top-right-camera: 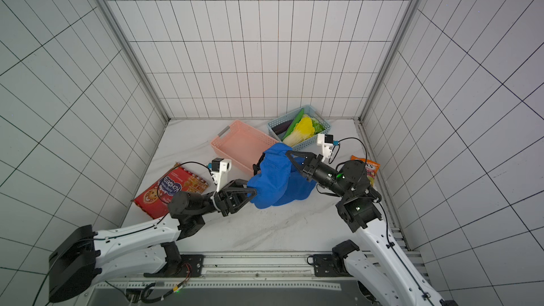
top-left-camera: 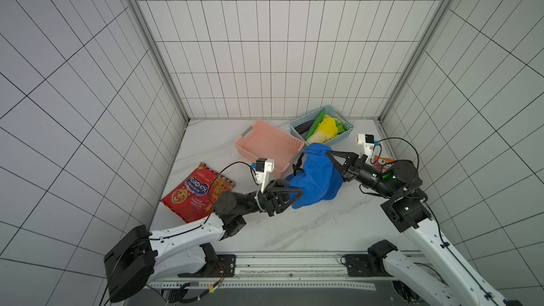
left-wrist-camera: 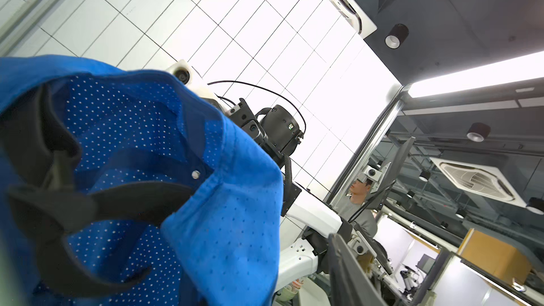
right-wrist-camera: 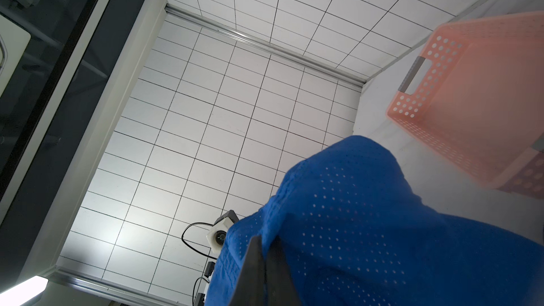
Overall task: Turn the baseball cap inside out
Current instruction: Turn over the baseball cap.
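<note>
Closest of all is the metal rail [top-left-camera: 288, 273] at the near edge, where both arms start. From it the left arm [top-left-camera: 182, 231] and the right arm [top-left-camera: 426, 242] reach out over the white worktop [top-left-camera: 294, 231] and meet at the blue cap [top-left-camera: 315, 181]. The cap hangs between them over the middle of the worktop, just on the near side of the pink basket [top-left-camera: 270, 145]. I cannot tell if its low edge touches the worktop.

The right gripper [top-left-camera: 329, 155] comes at the cap from the right. Its jaws are pressed tight together and pinch a fold of the blue cloth.

The left gripper [top-left-camera: 295, 190] comes from the left. Its jaws stand part way apart with the edge of the cap between them, but I cannot tell if they squeeze it.

The left wrist view looks into the cap and shows cloth full of little holes and a black band.

Far on the right a blue basket [top-left-camera: 343, 135] holds vegetables. A red bag [top-left-camera: 197, 191] lies flat on the left, beside the left arm. An orange bag [top-left-camera: 382, 161] lies on the right, partly hidden behind the right arm
</note>
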Controlling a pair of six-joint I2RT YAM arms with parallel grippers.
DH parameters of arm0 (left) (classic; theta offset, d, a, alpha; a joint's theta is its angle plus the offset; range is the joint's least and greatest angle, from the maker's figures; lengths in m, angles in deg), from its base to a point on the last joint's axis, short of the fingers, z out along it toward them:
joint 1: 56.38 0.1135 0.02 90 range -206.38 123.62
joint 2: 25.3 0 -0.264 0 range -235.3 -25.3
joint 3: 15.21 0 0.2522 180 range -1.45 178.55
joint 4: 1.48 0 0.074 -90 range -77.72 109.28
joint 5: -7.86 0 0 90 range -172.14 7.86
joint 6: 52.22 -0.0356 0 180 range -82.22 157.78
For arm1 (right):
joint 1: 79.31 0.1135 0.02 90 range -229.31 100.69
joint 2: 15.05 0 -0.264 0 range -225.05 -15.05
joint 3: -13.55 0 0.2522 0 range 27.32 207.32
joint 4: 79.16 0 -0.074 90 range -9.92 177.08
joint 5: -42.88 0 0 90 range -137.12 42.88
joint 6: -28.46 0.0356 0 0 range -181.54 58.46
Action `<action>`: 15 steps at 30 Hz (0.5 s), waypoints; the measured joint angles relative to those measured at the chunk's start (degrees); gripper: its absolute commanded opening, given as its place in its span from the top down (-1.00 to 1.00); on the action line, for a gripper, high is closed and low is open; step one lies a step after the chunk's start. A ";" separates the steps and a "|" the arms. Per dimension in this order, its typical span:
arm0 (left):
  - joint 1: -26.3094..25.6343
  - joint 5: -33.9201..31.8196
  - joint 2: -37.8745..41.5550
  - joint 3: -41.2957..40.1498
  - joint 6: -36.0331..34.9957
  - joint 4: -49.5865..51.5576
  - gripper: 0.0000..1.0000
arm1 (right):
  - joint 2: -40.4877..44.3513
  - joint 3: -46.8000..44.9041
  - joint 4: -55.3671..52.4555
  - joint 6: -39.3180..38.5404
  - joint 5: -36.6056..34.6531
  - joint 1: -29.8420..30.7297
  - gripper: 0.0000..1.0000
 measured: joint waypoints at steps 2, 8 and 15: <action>0.00 -0.13 0.17 0.00 -0.13 0.50 0.45 | 0.31 -0.44 0.26 0.20 -0.28 -0.28 1.00; 0.35 -1.90 1.55 0.00 -1.11 2.40 1.00 | 1.62 -4.15 0.94 0.35 -1.42 -1.14 1.00; 4.35 -3.76 7.96 1.73 -3.39 16.94 1.00 | 4.50 -8.90 -2.25 -2.60 -2.56 -2.12 0.13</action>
